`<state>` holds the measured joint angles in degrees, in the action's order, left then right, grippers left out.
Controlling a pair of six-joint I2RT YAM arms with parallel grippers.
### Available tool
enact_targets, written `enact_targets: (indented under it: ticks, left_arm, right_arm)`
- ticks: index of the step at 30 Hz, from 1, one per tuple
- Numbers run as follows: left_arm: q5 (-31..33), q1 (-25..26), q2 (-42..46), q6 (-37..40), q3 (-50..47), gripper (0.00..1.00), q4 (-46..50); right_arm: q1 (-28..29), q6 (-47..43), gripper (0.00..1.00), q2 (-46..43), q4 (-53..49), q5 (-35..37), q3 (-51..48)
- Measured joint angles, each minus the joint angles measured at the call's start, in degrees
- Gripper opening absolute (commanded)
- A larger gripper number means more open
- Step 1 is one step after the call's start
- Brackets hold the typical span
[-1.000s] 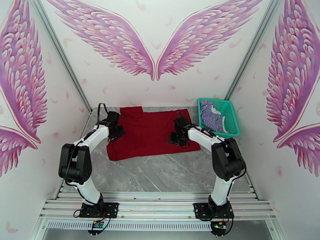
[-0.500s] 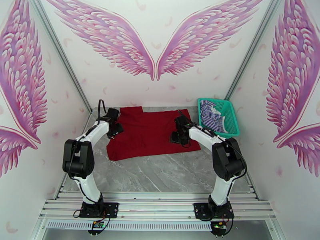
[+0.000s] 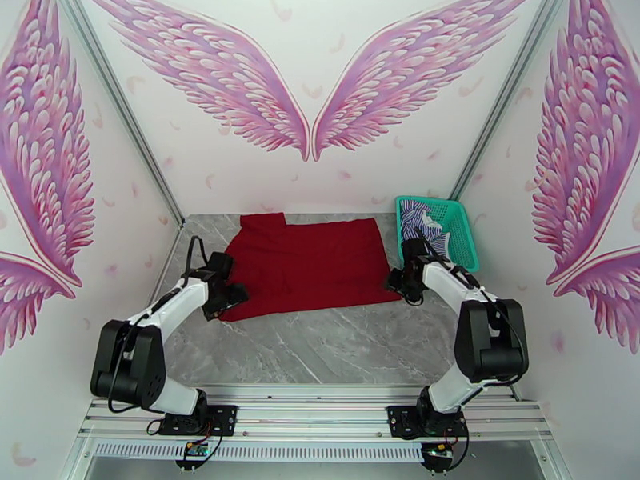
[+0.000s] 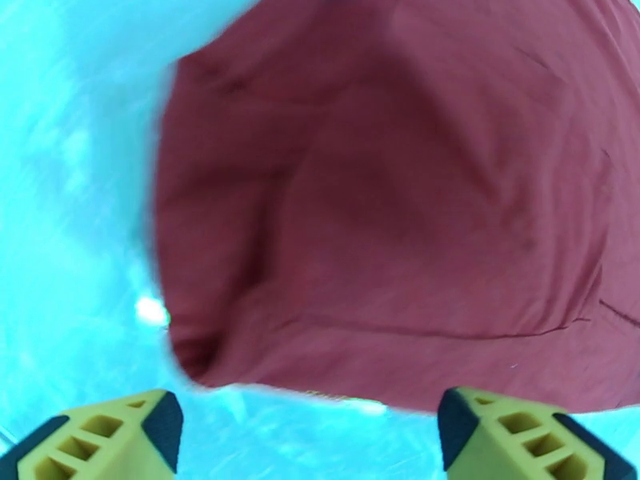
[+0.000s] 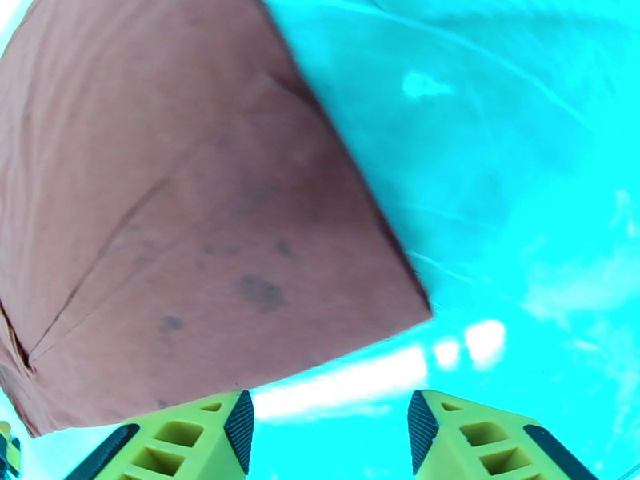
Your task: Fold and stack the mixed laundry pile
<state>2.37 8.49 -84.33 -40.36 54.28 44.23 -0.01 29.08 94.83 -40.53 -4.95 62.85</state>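
We reach our left arm (image 3: 172,302) and right arm (image 3: 452,286) forward, elbows low and bent outward. Our left gripper (image 4: 310,422) has its jaws spread wide and empty. Our right gripper (image 5: 328,422) has its jaws parted less far, also empty.

There are two garments: one plain dark red cloth T-shirt (image 3: 308,266) and one soft cloth shirt with thin blue-and-white stripes (image 3: 420,226). There is one rectangular teal plastic mesh basket (image 3: 468,243) and one grey marble-patterned surface (image 3: 336,346). The white-and-black robot arms number two, a left arm (image 3: 172,304) and a right arm (image 3: 454,286). Each carries one end effector, making two: the left end effector (image 4: 310,434) and the right end effector (image 5: 328,434). Each end effector has two yellow fingers (image 4: 104,442) with dark tips, four fingers in all. The back wall bears one pair of painted pink feathered wings (image 3: 216,74).
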Motion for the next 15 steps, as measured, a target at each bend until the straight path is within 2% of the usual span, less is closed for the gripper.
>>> enact_targets:
  ticks: [7, 10, 15]
  left_arm:
    - [-2.34, -2.45, -2.73, -1.73, -4.9, 0.9, -4.61]
    - [-3.23, -2.51, -5.97, -2.32, -4.96, 0.84, -7.72]
    - [-2.51, -2.86, -8.24, -3.32, -4.22, 0.65, -8.02]
  right_arm:
    - [-1.86, 2.54, 0.61, 1.84, 6.36, -4.96, -1.77]
    - [-1.81, 2.89, 0.58, 3.19, 9.14, -5.16, -1.77]
    - [-1.7, 2.82, 0.56, 5.14, 11.43, -4.59, -2.36]
